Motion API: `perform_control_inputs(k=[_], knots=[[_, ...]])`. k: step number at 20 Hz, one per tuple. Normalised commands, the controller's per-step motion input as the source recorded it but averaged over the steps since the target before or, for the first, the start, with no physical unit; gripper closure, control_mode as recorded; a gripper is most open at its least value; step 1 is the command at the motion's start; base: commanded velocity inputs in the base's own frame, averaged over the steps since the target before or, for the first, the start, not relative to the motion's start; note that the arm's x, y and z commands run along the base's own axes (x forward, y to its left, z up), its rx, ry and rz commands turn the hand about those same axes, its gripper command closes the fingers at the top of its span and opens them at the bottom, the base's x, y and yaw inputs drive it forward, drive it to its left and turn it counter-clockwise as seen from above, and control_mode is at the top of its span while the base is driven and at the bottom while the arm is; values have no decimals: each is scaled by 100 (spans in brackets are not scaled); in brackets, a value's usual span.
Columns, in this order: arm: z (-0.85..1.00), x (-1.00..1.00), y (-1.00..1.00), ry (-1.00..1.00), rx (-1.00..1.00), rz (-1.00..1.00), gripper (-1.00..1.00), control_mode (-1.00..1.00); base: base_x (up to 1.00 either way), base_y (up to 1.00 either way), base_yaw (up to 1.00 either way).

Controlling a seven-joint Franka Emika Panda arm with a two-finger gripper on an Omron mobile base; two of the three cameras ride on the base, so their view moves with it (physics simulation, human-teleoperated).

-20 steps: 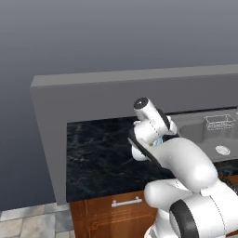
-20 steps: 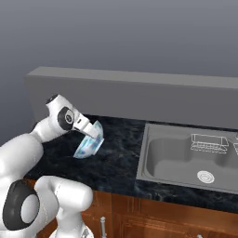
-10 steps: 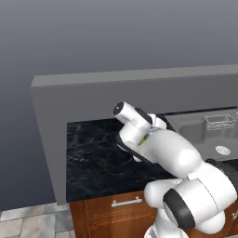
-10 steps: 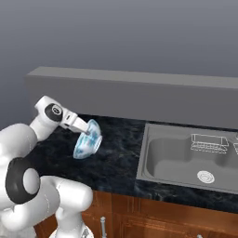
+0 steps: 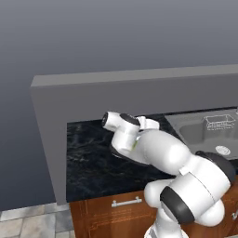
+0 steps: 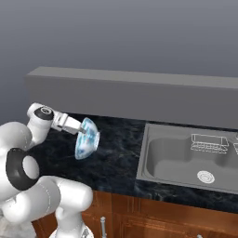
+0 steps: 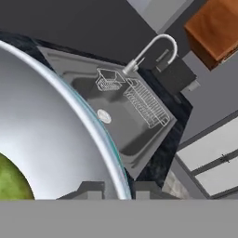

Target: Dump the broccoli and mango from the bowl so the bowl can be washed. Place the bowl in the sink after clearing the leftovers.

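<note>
The white, blue-rimmed bowl [image 6: 87, 138] is hanging tipped on edge over the counter, left of the sink [image 6: 190, 158], gripper [image 6: 80, 130] pinching its rim, swung further left than before.

sink [image 6: 186, 155] basin open; wire rack [image 6: 209, 143] at back.

1 bowl [image 6: 87, 138], 1 sink [image 6: 186, 160]
</note>
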Motion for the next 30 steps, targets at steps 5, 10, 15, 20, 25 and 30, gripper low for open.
perform_control_inputs(k=[5,10,15,20,25,30], knots=[[6,-1,-1,5,-11,-8,100,-100,0,0,0],[14,0,-2,5,-15,-12,100,-100,0,0,0],[1,1,6,3,-19,-4,100,-100,0,0,0],[-6,-5,0,0,-22,-1,100,-100,0,0,0],[1,-25,0,-10,-29,-7,100,-100,0,0,0],[0,-9,0,-3,-9,-3,100,-100,0,0,0]])
